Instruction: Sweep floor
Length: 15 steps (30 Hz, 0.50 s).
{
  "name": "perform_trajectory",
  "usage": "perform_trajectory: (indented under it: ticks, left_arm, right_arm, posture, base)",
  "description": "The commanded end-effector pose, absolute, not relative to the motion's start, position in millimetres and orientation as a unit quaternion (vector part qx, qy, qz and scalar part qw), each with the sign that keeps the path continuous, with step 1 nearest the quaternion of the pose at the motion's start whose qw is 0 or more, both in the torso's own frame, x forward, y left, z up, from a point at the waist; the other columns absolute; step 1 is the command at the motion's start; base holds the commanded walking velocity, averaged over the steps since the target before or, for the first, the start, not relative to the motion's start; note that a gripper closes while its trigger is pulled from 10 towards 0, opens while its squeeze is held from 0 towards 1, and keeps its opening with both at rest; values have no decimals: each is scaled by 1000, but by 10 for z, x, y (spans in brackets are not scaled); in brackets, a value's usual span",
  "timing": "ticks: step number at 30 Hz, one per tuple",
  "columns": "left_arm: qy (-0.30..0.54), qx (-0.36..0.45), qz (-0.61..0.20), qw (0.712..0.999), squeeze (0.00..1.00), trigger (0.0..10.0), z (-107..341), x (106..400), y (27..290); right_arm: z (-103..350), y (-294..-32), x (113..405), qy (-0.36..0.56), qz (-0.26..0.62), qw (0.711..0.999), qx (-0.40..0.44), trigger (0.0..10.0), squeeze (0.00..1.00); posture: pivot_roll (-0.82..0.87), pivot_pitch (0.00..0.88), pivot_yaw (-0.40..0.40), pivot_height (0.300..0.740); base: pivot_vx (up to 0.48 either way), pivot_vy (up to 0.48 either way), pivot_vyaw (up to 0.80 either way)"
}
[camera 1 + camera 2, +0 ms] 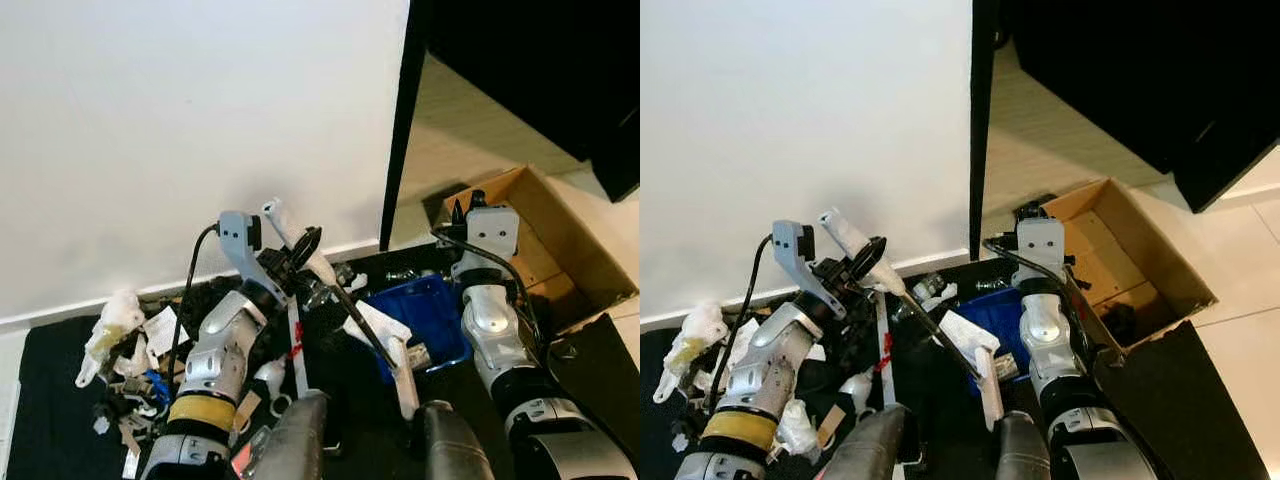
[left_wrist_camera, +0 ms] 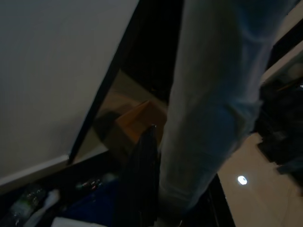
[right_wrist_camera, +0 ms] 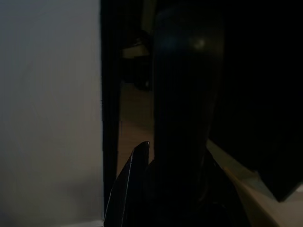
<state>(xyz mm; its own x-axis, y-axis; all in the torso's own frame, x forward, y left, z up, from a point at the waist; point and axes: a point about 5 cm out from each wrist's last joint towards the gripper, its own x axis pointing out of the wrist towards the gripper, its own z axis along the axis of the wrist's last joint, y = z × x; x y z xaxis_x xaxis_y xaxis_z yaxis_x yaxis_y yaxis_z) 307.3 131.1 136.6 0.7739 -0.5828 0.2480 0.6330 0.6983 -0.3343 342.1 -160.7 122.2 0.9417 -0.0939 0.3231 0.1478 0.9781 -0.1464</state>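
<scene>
Open cardboard box (image 1: 560, 235), dark item inside, blue dustpan (image 1: 425, 315) beside

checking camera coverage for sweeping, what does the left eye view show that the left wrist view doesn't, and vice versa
Left eye view: the right tool raised by the blue tray, and white litter heaped beside the left arm. Left wrist view: a bright spot on the pale floor tiles. Both: the left tool gripping the white handle, the white wall, black post and cardboard box.
</scene>
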Motion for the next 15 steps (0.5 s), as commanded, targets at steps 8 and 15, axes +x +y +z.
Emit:
perform_trajectory:
  ticks: [8, 15]
  left_arm:
    - [-110, -104, -354, 923, 0, 10000, 1757, 2906, 1717]
    - [-109, -22, -321, 941, 0, 10000, 1779, 2873, 1966]
  right_arm:
    - [1083, -1599, 3374, -130, -62, 987, -67, 10000, 0]
    - [1088, -1609, 3375, -130, -63, 987, -66, 10000, 0]
  posture:
    - [226, 335, 99, 740]
    - [230, 337, 95, 740]
  base:
    - [0, 0, 0]
    - [0, 0, 0]
